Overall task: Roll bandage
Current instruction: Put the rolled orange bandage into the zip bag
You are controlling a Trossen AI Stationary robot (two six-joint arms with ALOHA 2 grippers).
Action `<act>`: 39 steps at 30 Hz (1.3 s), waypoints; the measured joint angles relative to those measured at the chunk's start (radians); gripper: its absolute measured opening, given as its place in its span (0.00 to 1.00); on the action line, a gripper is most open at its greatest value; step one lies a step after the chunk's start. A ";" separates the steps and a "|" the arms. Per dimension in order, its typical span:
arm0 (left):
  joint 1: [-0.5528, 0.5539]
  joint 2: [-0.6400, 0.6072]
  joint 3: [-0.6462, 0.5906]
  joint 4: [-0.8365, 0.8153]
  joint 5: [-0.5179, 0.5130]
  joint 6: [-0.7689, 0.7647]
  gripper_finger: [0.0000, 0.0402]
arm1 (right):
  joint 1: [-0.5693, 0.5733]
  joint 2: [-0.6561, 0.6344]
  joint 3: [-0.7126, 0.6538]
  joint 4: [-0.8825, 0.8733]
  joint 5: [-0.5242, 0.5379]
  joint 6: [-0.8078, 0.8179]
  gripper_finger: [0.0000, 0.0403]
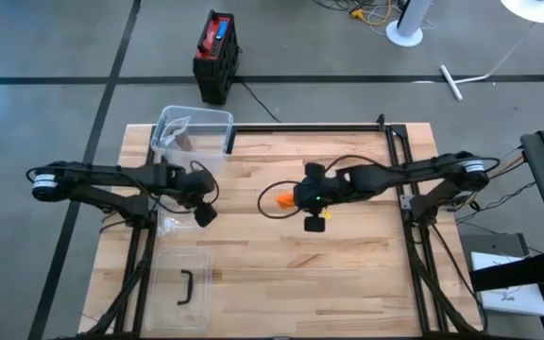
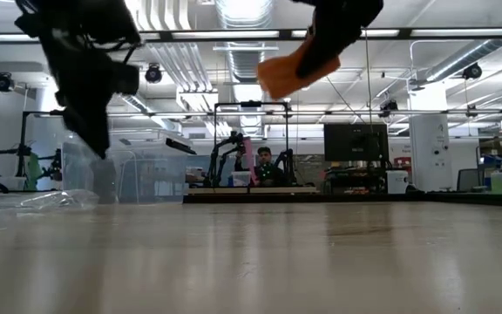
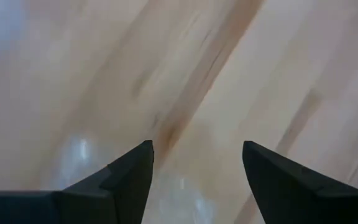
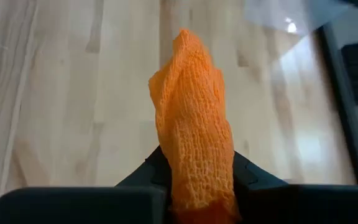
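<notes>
High view: right gripper sits over the middle of the wooden surface, arm reaching in from the right edge. An orange bandage sticks out of its tip toward the left edge. Left gripper hangs near the left edge, beside a crumpled clear wrapper. A clear bin stands at the far left corner; a clear lid with a dark handle lies toward the near left corner.

Low view: the bandage is carried well above the surface, nothing under it. The other dark arm hangs off to one side, above the wrapper.

Left wrist view: the two dark fingers stand well apart with bare wood and a pale sheen of plastic between them; jaws wide and holding nothing.

Right wrist view: the bandage is pinched between the right jaws, which are drawn in tight on its base. It is a bunched mesh strip, and its long axis runs straight out ahead of the fingers, free end forward.

Judgement: the free end points toward the left gripper, which is empty and apart from it across a stretch of surface. Rolling probably needs that end caught or laid flat first.
</notes>
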 joint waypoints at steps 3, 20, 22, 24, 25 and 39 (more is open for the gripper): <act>-0.002 0.027 -0.009 -0.074 0.026 -0.143 0.58 | 0.004 0.048 -0.001 0.015 -0.002 0.042 0.15; -0.028 0.367 -0.031 0.496 0.032 0.037 0.58 | 0.378 0.223 0.012 0.167 0.093 0.380 0.14; -0.041 0.378 0.013 0.700 0.059 0.109 0.58 | 0.419 0.217 0.016 0.162 0.144 0.436 0.14; -0.051 0.374 0.063 0.828 0.062 0.146 0.58 | 0.460 0.215 0.021 0.160 0.181 0.490 0.14; -0.054 0.372 0.091 0.840 0.057 0.145 0.58 | 0.480 0.213 0.022 0.158 0.195 0.517 0.14; -0.126 0.358 0.105 0.094 -0.260 -0.350 0.58 | 0.585 0.211 0.020 0.046 0.359 0.694 0.14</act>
